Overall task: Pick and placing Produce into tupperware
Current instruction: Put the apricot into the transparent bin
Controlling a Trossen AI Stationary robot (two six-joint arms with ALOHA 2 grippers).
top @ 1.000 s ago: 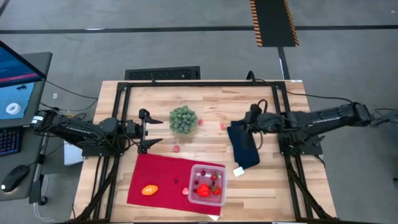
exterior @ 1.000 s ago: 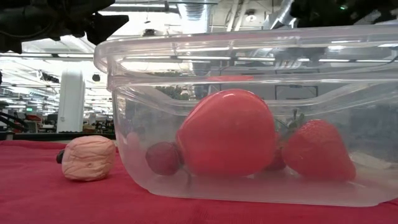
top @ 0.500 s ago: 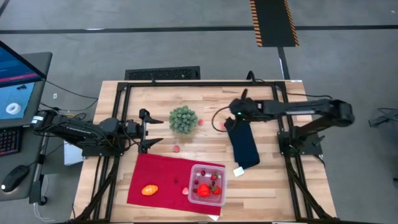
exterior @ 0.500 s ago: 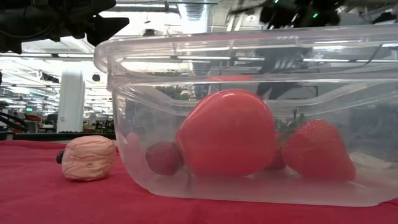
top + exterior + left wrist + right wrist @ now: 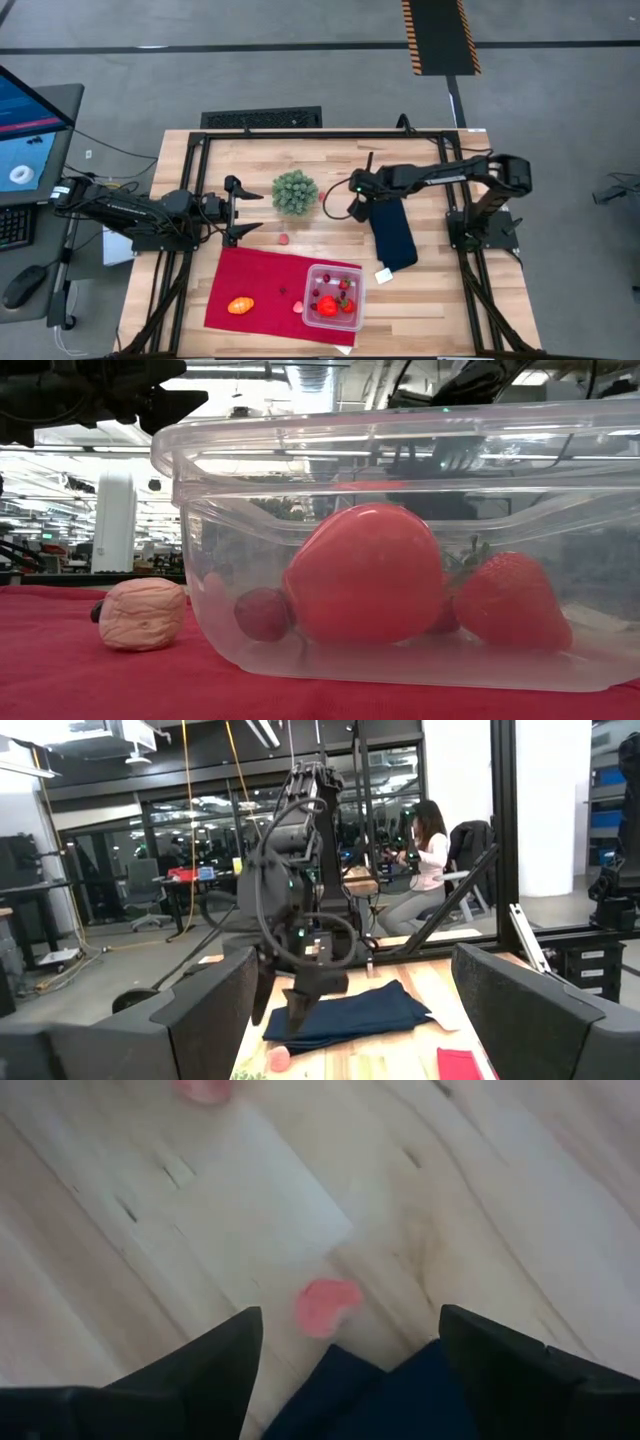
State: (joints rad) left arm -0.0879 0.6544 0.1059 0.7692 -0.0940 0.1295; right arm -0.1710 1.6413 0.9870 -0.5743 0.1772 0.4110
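Observation:
The tupperware (image 5: 333, 297) stands on the red cloth's (image 5: 262, 285) right end. In it lie a big red fruit (image 5: 365, 575), a strawberry (image 5: 510, 603) and a small dark red piece (image 5: 263, 613). On the cloth lie an orange oval (image 5: 240, 305) and a pink bit (image 5: 143, 614) beside the tupperware. A small red piece (image 5: 284, 239) rests on the bare wood. My right gripper (image 5: 356, 200) is open above a tiny pink bit (image 5: 325, 1305) next to the dark blue cloth (image 5: 392, 235), not touching it. My left gripper (image 5: 250, 212) waits open at the table's left.
A green bushy ball (image 5: 295, 192) stands between the two grippers. A second pink bit (image 5: 205, 1088) lies on the wood farther off. A black frame (image 5: 330, 135) runs round the table. A person (image 5: 420, 860) sits in the room beyond the table.
My right gripper has swung toward the table's left, from the blue cloth's far end out over its left edge toward the green ball, and its arm has stretched out. Nothing on the table has moved.

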